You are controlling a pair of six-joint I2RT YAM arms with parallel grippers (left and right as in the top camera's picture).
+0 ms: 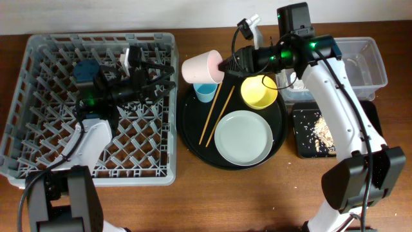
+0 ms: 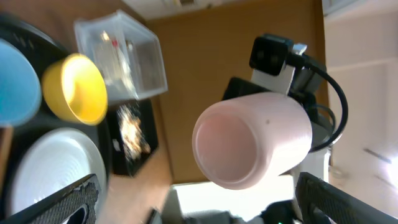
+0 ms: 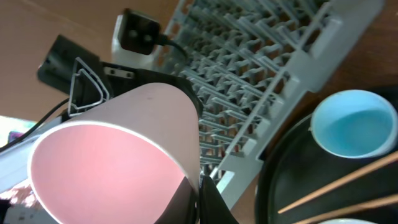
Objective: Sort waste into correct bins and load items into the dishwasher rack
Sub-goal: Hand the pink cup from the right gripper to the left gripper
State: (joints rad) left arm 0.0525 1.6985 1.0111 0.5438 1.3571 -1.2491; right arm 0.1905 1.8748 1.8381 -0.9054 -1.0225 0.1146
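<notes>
My right gripper (image 1: 223, 64) is shut on the rim of the pink cup (image 1: 203, 67), one finger inside and one outside. It holds the cup on its side in the air, between the round tray and the dishwasher rack (image 1: 38, 96). In the right wrist view the cup (image 3: 112, 162) fills the left and the gripper (image 3: 202, 196) pinches its wall. My left gripper (image 1: 164, 76) stands open above the rack's right side, facing the cup's base. Its fingers (image 2: 62, 202) are wide apart and hold nothing. The blue cup (image 1: 206, 92), chopsticks (image 1: 215, 116), yellow bowl (image 1: 259, 91) and plate (image 1: 243, 137) lie on the round tray.
The round black tray (image 1: 190, 129) sits between the rack and the bins. The clear tub (image 1: 367, 61) is at the far right. In front of it the shallow black tray (image 1: 302, 149) holds crumbly food scraps (image 1: 320, 129). Bare wooden table runs along the front.
</notes>
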